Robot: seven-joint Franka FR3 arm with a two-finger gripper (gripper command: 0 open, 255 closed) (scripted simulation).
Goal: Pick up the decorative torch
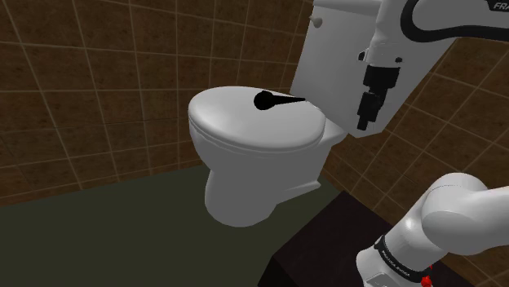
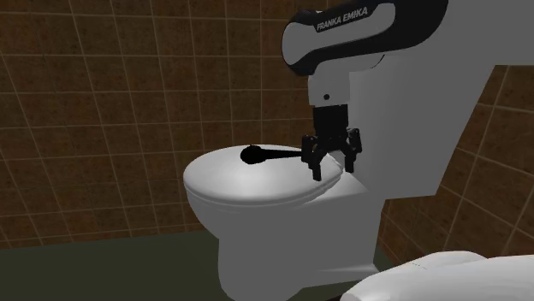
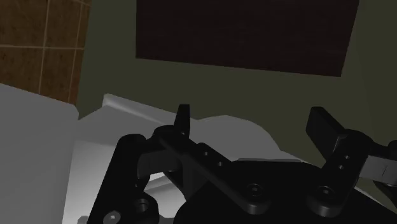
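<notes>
Claw (image 2: pixel 331 167): open, fingers spread, empty, hovering over the back edge of the lid (image 2: pixel 248 190).
Torch (image 2: pixel 269 155): black, flat on the lid, head near the middle, thin handle pointing to the back edge, by the claw.
Risk: the slim handle may roll or skid on the smooth, domed lid if nudged off-centre.
Room: the tank (image 2: pixel 411 128) crowds in behind; the lid's front lies open.
</notes>
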